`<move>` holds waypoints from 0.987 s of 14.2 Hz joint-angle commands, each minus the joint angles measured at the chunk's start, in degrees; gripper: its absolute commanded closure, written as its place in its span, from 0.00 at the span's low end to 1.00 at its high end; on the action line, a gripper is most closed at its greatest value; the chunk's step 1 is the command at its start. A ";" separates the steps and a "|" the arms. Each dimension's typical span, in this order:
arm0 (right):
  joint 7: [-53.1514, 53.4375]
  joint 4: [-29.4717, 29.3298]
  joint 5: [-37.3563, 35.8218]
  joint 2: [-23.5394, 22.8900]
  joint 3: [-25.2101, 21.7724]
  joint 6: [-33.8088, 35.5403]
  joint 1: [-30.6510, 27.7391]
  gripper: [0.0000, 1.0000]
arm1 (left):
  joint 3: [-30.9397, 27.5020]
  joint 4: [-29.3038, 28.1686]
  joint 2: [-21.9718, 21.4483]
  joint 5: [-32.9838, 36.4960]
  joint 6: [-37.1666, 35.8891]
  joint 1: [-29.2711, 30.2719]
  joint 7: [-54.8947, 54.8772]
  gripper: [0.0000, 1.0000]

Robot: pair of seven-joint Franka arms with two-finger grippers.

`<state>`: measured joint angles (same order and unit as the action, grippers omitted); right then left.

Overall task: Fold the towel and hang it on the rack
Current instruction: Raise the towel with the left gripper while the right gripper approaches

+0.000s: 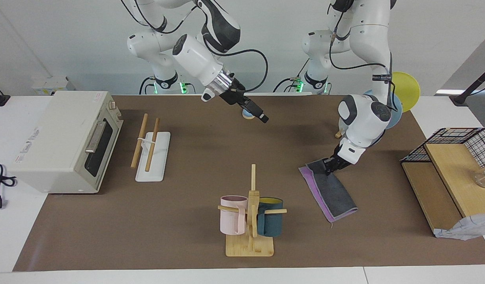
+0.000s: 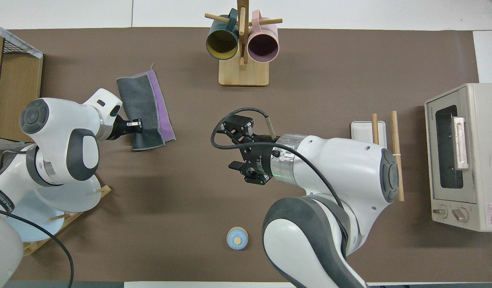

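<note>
Items as seen in the facing view, running from the frame's left edge to its right.

- Toaster oven [image 1: 64,140]: cream, left of frame, door facing frame centre.
- Rack [image 1: 149,150]: two light wooden rods on a white base, left-centre of frame, just beside the toaster oven; nothing hangs on it.
- Right gripper [image 1: 262,117]: upper centre of frame, raised above the brown mat [image 1: 195,236], over a small blue-topped pot [image 1: 248,114]; jaws apart, nothing held.
- Mug tree [image 1: 251,221]: bamboo, lower centre of frame, with a pink mug [image 1: 231,221] and a teal mug [image 1: 270,223].
- Towel [image 1: 331,193]: folded into a strip, grey face up with a purple edge showing, right of centre. Its upper end still lies on the mat.
- Left gripper [image 1: 328,169]: right of centre, clamped on the towel's upper end.
- Plates on a stand [image 1: 404,92]: yellow and pale blue, upper right.
- Wooden shelf with wire basket [image 1: 451,165]: right edge.
</note>
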<state>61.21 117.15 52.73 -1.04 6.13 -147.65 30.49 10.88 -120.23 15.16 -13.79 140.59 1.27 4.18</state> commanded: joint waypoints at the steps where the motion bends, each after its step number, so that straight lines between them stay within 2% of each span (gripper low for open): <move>1: 4.34 -0.87 1.14 -0.54 0.02 -1.15 0.01 0.00 | -0.24 4.99 -1.62 -1.33 -8.20 0.66 3.26 1.00; 4: 8.83 -2.89 1.14 -1.59 -0.06 -1.41 0.01 0.00 | -0.25 9.30 -4.87 -0.54 -16.46 0.49 13.96 1.00; 7: 9.19 -2.90 1.14 -1.51 0.02 -1.50 0.28 0.00 | 0.28 12.73 -8.64 1.47 -24.11 -0.39 30.20 1.00; 9: 9.37 -2.90 1.14 -1.51 -0.06 -1.85 1.59 0.00 | 0.80 12.83 -12.24 1.48 -26.32 -1.00 40.67 1.00; 12: 14.09 -3.24 1.32 -2.12 0.02 -6.50 4.13 0.00 | 2.21 12.83 -16.82 1.13 -28.53 -1.79 60.34 1.00; 14: 16.39 -6.30 5.51 -3.87 0.02 -7.21 5.19 0.00 | 3.96 13.09 -18.15 0.69 -28.44 -1.80 75.01 1.00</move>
<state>75.84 114.59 54.03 -2.43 6.13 -153.64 34.58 13.96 -106.72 -1.09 -13.38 113.04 -0.02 66.45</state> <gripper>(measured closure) 0.000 0.965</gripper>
